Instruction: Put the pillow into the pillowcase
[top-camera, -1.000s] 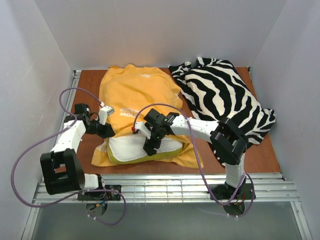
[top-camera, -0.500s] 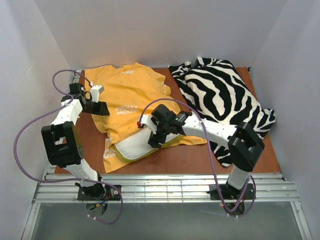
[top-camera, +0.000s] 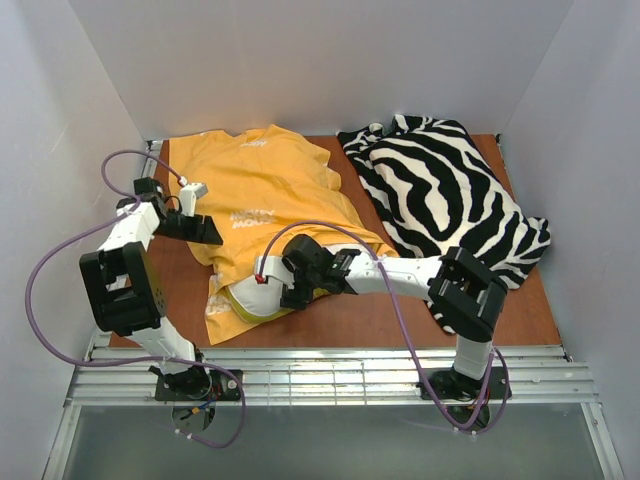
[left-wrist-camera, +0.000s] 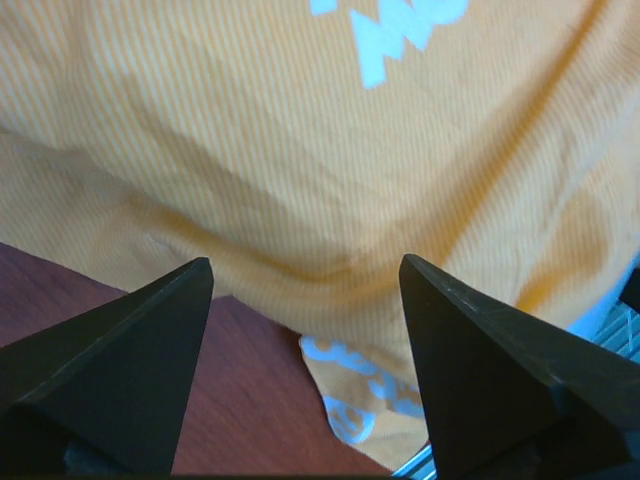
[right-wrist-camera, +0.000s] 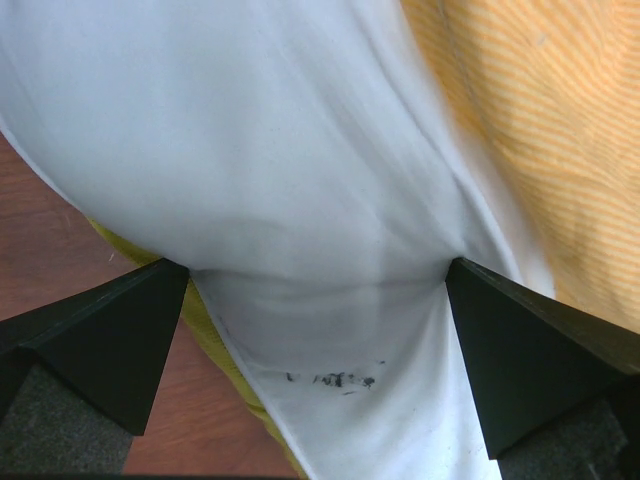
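The left gripper (top-camera: 207, 231) points right with its fingers apart. The right gripper (top-camera: 288, 292) reaches left, its fingers spread wide.

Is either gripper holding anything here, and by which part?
Nothing is gripped. The left gripper is open at the pillowcase's edge. The right gripper, jaws spread wide, sits against the pillow's exposed white end without pinching it.

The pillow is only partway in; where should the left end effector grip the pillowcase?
Probably the pillowcase at its near-left hem beside the exposed pillow, coming from the left: that corner lies flat and unfilled on the table.
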